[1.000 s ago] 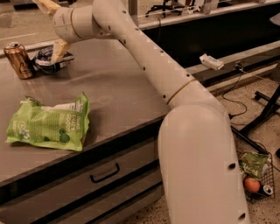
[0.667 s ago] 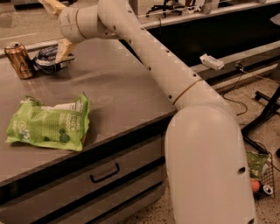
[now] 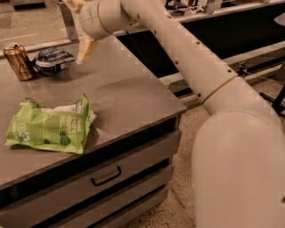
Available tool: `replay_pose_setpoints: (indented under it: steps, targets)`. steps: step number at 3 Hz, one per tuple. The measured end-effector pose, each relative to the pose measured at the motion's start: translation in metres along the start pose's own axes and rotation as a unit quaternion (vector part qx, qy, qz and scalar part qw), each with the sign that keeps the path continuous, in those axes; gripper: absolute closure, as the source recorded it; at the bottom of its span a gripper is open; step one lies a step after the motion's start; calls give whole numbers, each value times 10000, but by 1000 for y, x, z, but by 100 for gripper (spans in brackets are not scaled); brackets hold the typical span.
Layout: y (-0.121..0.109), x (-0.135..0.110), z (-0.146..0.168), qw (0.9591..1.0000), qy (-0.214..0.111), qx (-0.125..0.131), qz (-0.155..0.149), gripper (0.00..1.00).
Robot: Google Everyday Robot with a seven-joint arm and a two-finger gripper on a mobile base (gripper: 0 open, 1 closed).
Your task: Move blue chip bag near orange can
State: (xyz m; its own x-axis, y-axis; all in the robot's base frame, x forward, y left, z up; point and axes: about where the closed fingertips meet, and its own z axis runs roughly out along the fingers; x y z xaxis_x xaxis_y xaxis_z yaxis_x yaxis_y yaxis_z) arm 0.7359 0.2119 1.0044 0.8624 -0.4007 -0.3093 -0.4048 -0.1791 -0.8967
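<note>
The blue chip bag (image 3: 53, 59) lies on the grey table (image 3: 129, 95) at the back left, touching or almost touching the orange can (image 3: 18, 61), which stands upright to its left. My gripper (image 3: 74, 32) hovers just right of the bag, open and empty. Its lower finger (image 3: 86, 50) points down towards the table a little right of the bag, apart from it. Its upper finger (image 3: 73, 4) is at the top edge of the view.
A larger lime-green chip bag (image 3: 49, 127) lies at the front left of the table. My white arm (image 3: 191, 62) spans from the lower right across the table's right corner. Drawers with a handle (image 3: 106, 176) face the front. Dark shelving runs behind.
My gripper has moved right, off the blue chip bag, which stays lying beside the orange can.
</note>
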Motion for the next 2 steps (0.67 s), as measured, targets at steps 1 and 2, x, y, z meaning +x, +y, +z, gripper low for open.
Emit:
replay_pose_setpoints:
  steps: [1,2]
  targets:
    - [5,2,0,9999,12,-105,120,0]
    - [5,1,0,9999,5,-96,106,0]
